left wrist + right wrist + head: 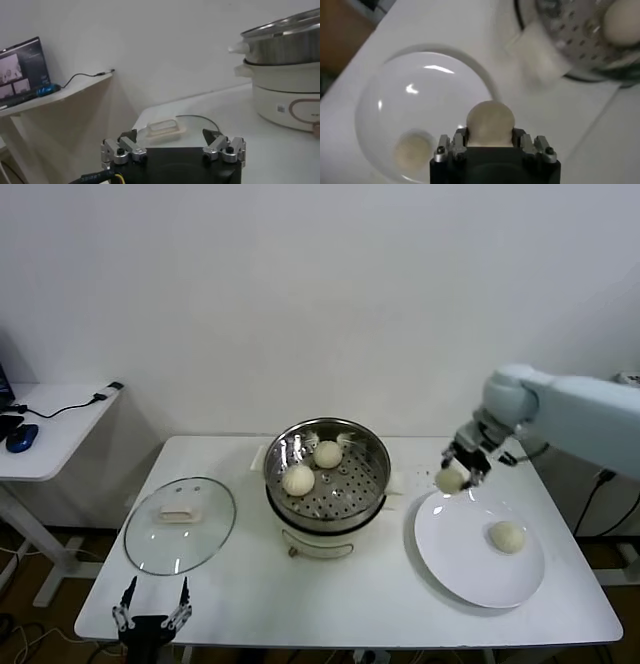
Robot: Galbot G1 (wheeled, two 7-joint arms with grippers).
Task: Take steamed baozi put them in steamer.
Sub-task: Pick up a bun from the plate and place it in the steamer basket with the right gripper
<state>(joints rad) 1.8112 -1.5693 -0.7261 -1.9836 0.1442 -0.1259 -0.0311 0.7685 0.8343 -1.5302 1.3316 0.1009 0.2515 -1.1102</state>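
Overhead, the right end effector (452, 476) pinches a round, axis-less baozi (490, 122) above the plate (450, 569); the left end effector (151, 617) idles spread.

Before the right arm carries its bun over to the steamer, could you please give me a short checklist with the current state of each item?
1. Right gripper shut on the held baozi, lifted above the plate: ok.
2. Steamer uncovered; glass lid lies flat on the table to its left: ok.
3. Free floor in the steamer beside the two buns already inside: ok.
4. Left gripper open at the table's near edge, away from the path: ok.
5. Last bun waiting on the plate: ok.
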